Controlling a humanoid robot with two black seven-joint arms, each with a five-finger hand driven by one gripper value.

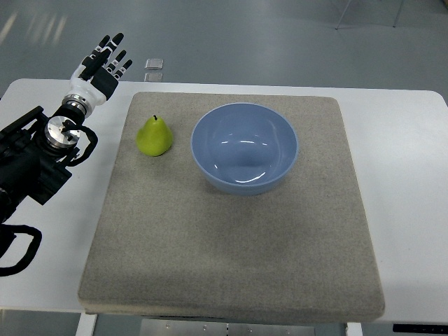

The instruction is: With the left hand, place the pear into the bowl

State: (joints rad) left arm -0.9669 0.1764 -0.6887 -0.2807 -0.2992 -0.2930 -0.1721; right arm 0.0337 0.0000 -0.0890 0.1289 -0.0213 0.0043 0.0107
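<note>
A green pear [154, 136] stands upright on the grey mat [231, 238], just left of a light blue bowl [244, 147]. The bowl holds nothing. My left hand [106, 63] is at the upper left, over the white table beyond the mat's far-left corner, fingers spread and holding nothing. It is up and to the left of the pear, apart from it. The right arm is not in view.
The white table [406, 182] extends around the mat on the left, right and far sides. A small clear square object [154, 64] lies at the table's far edge near my left hand. My black left arm [35, 161] fills the left edge.
</note>
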